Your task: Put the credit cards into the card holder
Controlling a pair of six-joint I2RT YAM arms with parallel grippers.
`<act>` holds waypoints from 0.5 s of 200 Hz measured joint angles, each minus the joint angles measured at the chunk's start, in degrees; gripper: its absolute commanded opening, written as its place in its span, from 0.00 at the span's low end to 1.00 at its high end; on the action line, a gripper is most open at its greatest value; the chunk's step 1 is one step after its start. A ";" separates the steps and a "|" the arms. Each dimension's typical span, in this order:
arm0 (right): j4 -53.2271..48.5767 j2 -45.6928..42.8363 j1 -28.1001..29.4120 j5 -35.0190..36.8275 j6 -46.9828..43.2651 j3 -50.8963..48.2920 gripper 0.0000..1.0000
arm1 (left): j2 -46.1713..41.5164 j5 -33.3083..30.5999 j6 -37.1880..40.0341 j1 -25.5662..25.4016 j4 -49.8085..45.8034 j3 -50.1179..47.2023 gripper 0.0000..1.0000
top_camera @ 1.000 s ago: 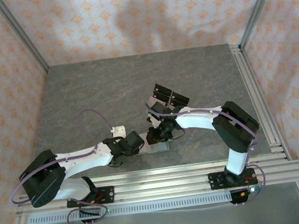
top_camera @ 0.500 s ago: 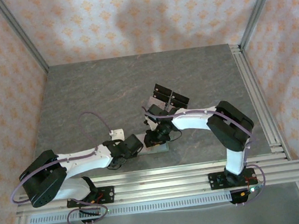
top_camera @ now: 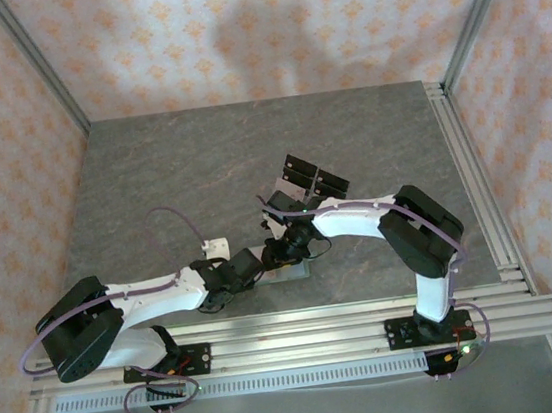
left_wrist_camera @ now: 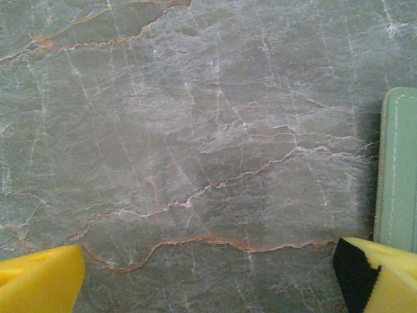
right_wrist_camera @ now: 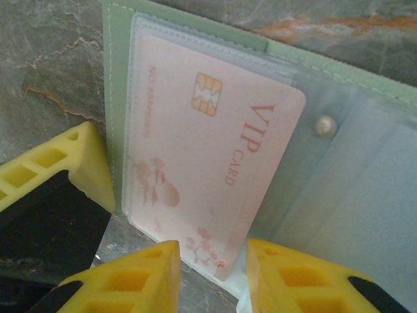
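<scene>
While the pink VIP card (right_wrist_camera: 208, 176) lay partly under the clear sleeve (right_wrist_camera: 365, 182) of the green card holder (right_wrist_camera: 117, 78) on the worktop (right_wrist_camera: 39, 59), the right pincer (right_wrist_camera: 212, 274), fingers apart astride its near corner, would best push it straight in, with the left pincer (left_wrist_camera: 208, 274), also spread beside the holder's edge, bracing it.

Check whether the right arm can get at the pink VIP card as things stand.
Probably yes: the fingers of the right gripper flank the near corner of the pink VIP card in the card holder, with nothing in between.
</scene>
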 measured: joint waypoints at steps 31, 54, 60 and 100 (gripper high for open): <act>-0.66 -2.32 -0.02 1.40 -0.02 -0.79 0.32 | -1.55 -0.52 -1.42 0.00 -0.94 -0.02 1.00; -1.33 -3.89 -0.02 2.86 -0.28 -0.81 0.19 | -2.08 -1.44 -2.47 0.00 -2.89 0.00 1.00; -1.57 -3.98 -0.02 3.23 -0.37 -0.81 0.15 | -2.05 -1.68 -2.82 0.00 -3.32 -0.02 1.00; -3.06 -3.85 -0.02 4.22 -1.01 -0.74 0.02 | -0.85 -1.92 -3.85 0.00 -5.18 0.00 1.00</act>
